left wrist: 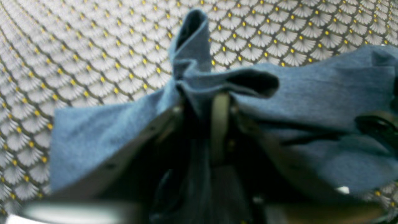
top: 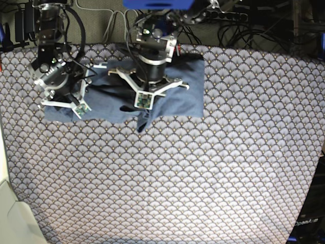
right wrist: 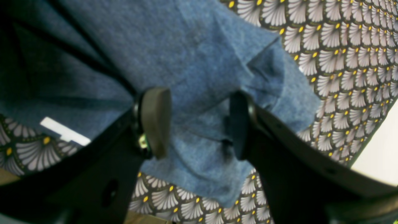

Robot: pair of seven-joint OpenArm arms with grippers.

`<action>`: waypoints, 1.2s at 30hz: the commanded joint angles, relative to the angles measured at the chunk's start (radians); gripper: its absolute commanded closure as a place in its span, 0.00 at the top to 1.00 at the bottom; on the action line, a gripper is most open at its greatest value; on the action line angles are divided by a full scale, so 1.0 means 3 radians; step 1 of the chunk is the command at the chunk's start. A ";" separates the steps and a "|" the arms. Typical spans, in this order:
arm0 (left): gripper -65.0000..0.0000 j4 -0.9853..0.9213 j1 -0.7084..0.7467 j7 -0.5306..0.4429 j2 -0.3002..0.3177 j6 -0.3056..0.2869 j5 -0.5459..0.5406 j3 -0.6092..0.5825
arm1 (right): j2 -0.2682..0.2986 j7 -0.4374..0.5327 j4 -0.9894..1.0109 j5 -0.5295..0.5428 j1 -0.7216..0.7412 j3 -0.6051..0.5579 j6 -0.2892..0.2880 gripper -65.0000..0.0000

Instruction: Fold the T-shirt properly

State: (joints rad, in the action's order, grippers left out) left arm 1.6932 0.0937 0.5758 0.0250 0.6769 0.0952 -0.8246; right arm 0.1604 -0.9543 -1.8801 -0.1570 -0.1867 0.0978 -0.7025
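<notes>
The slate-blue T-shirt [top: 188,91] lies crumpled along the back of the table, stretching from the left arm [top: 150,71] to the right arm [top: 58,76]. In the left wrist view a bunched fold of the T-shirt [left wrist: 191,53] rises from between the tips of my left gripper [left wrist: 206,105]. Its jaws stand only a little apart, and blur hides whether they grip. My right gripper [right wrist: 197,124] is open, its two pads [right wrist: 155,121] straddling a flat corner of the T-shirt [right wrist: 199,62] that lies on the tablecloth.
The scallop-patterned tablecloth [top: 203,178] covers the whole table. Cables and a power strip [top: 228,15] run behind the back edge. The table's left edge with a pale surface [top: 7,203] is near the right arm. A dark base [top: 307,229] sits at the front right corner.
</notes>
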 commanded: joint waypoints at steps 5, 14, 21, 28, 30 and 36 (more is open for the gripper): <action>0.30 0.0066 -0.0085 -0.0096 -0.0030 -0.0009 -0.0315 -0.0031 | 0.0030 0.0038 -0.0052 0.0004 0.0001 0.0004 0.0015 0.49; 0.29 0.0343 -0.0192 -0.0096 0.0180 -0.0009 -0.0698 -0.0266 | 0.0030 0.0038 -0.0052 0.0004 0.0001 0.0004 0.0015 0.49; 0.29 0.0624 -0.0192 -0.0081 0.0282 -0.0009 -0.0888 -0.0251 | 0.0015 0.0038 -0.0052 0.0009 0.0001 0.0004 0.0015 0.49; 0.32 0.0788 0.0013 -0.0076 0.0681 0.0007 -0.1061 0.0107 | 0.0030 0.0033 -0.0083 0.0004 0.0021 0.0029 0.0015 0.49; 0.40 0.0788 0.0100 -0.0076 0.0814 0.0002 -0.1200 0.0265 | 0.0066 0.0028 -0.0083 0.0004 0.0027 0.0029 0.0015 0.49; 0.73 0.0880 0.0212 -0.0106 0.1223 -0.0003 -0.1639 0.0562 | 0.0076 0.0033 -0.0088 0.0004 0.0042 0.0193 0.0015 0.50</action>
State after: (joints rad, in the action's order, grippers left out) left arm 1.9381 0.1646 0.5625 0.3939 0.6804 -0.3988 -0.6556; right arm 0.1722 -0.9531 -1.8854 -0.1493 -0.1860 0.1459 -0.7025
